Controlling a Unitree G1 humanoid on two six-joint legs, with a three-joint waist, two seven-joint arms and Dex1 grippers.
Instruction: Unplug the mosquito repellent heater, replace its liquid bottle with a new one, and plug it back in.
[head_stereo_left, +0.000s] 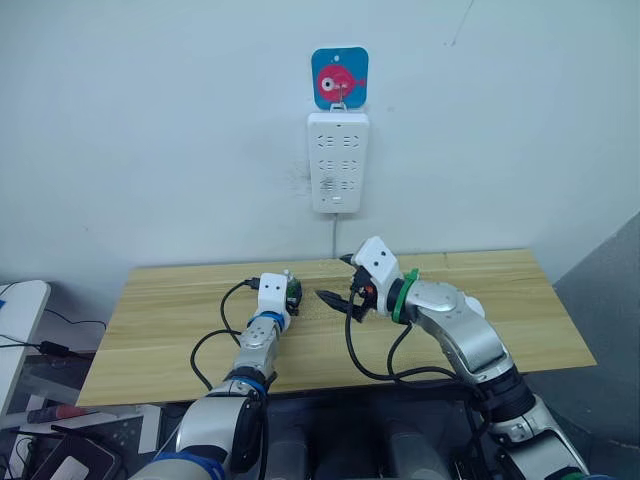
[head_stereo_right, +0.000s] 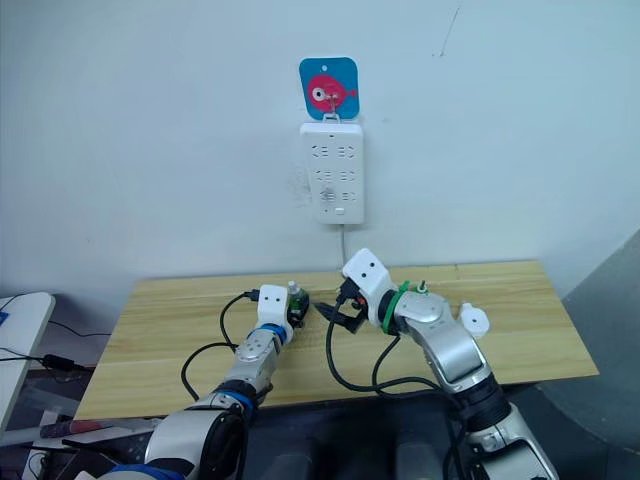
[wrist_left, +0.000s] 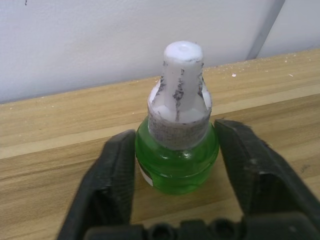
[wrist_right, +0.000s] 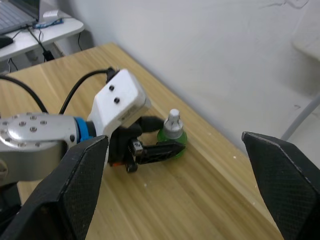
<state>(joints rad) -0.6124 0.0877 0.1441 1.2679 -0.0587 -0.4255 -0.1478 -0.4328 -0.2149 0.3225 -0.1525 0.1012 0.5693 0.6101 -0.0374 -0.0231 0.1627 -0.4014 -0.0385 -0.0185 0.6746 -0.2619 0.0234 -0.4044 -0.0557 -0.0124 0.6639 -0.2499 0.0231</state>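
Note:
A small green liquid bottle (wrist_left: 177, 162) with a white cap stands upright on the wooden table (head_stereo_left: 180, 330), near its back middle. My left gripper (head_stereo_left: 291, 291) is closing on it, one black finger on each side of the green body. My right gripper (head_stereo_left: 335, 300) hovers open just to the right of the bottle, a short gap away, fingers spread wide and pointing toward the bottle (wrist_right: 172, 134). The mosquito repellent heater (head_stereo_right: 472, 320), a small white rounded piece, lies on the table to the right of my right forearm, unplugged.
A tall white power strip (head_stereo_left: 338, 160) hangs on the wall above the table's back edge, under a blue and pink fish hook (head_stereo_left: 339, 78), with its cord dropping behind the table. Black cables loop from both wrists. A white side table (head_stereo_left: 20, 310) stands at the left.

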